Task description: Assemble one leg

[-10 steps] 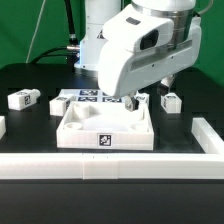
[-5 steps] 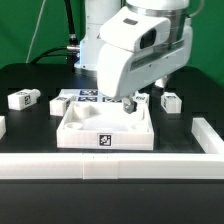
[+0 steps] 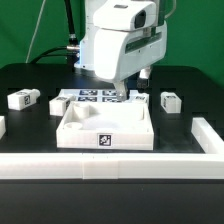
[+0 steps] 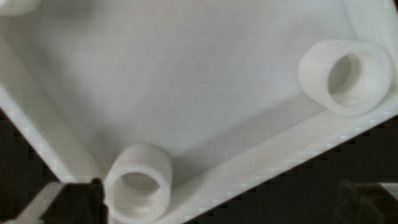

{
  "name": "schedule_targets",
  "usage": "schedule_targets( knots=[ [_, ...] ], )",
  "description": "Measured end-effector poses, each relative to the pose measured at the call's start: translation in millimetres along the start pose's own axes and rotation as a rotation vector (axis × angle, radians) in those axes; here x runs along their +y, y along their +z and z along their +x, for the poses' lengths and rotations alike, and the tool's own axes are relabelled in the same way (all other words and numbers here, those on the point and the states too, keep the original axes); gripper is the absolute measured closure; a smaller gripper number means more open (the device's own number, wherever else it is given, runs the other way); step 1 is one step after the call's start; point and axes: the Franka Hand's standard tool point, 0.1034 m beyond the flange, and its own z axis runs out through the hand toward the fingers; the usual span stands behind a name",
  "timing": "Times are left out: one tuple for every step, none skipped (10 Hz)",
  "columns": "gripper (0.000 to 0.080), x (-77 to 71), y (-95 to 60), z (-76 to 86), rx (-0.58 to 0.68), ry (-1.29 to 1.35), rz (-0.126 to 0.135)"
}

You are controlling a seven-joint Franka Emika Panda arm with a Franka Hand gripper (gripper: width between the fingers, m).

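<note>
The gripper point(image 3: 120, 96) hangs over the back edge of the tray point(image 3: 105, 141), its fingers seemingly spread and empty. The nearest leg point(image 3: 169, 100) lies on its side just off the tray, toward the exterior view's right, apart from the fingers.

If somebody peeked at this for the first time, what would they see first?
The big white robot arm fills the top middle of the exterior view, its gripper hanging by the back edge of the square white tray on the black table. One small tagged leg lies at the exterior view's left and another leg at its right, both apart from the tray.
</note>
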Motion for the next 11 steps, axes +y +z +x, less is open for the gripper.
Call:
schedule_targets(
  knots=[
    [0.0150,-0.1,0.1,-0.1,0.000,0.000,0.000],
    [0.0150,-0.3,0.5,-0.2,-0.001,0.000,0.001],
    [0.0150,-1.2,1.4,-0.7,0.000,-0.001,0.001],
    [0.0150,-2.6,2.4,1.0,0.046,-0.100,-0.068],
    [0.0150,-17.9,5.5,-5.8,0.091,-0.184,-0.135],
    [0.0150,-30.7,9.9,-12.7,0.105,-0.229,-0.157],
    [0.0150,-37.3,13.2,-13.4,0.100,-0.275,-0.162],
    [0.0150,-38.9,12.7,-10.2,0.090,-0.312,-0.164],
    [0.0150,-40.4,13.5,-10.1,0.072,-0.317,-0.148],
    [0.0150,-40.0,14.2,-10.9,0.073,-0.315,-0.149],
    [0.0150,-40.2,14.5,-11.1,0.072,-0.315,-0.148]
  ],
)
